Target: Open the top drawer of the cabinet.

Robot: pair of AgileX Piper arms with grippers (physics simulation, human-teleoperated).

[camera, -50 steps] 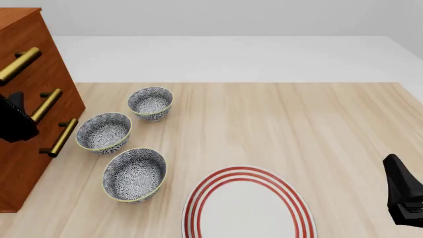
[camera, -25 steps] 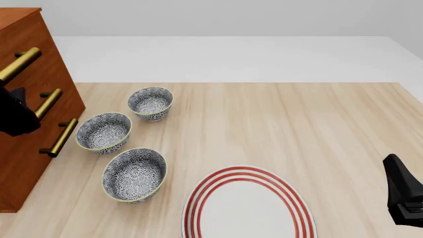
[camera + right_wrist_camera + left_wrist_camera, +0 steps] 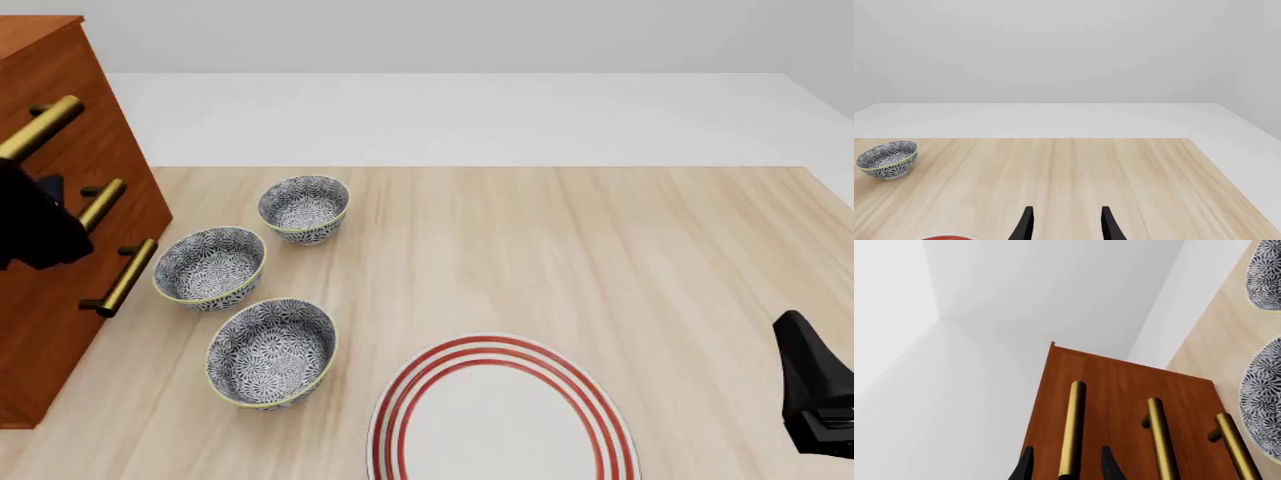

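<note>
In the front view, the left gripper (image 3: pixel 40 222), a dark shape at the cabinet (image 3: pixel 54 300) front, now sits a little higher and closer to the handles than a second ago, when it hung lower, beside the middle handle. This suggests the approach to the top drawer (image 3: pixel 74 140) is nearly finished, though the drawer shows no sign of being pulled out yet. The top handle (image 3: pixel 38 128) lies just above the gripper here, and whether the fingers surround it cannot be told from this angle. Three patterned bowls and a red-striped plate lie well off to the gripper's far side. The right gripper (image 3: pixel 817 400) has not moved, parked low and well away from the cabinet. The left wrist view shows what the front view hides: the left gripper (image 3: pixel 1067 467) has its fingers apart with the top handle (image 3: pixel 1071 430) running straight between them, not yet clamped; the two lower handles lie just beside. The right wrist view shows the right gripper (image 3: pixel 1066 225) with fingers apart over bare table, holding nothing.
</note>
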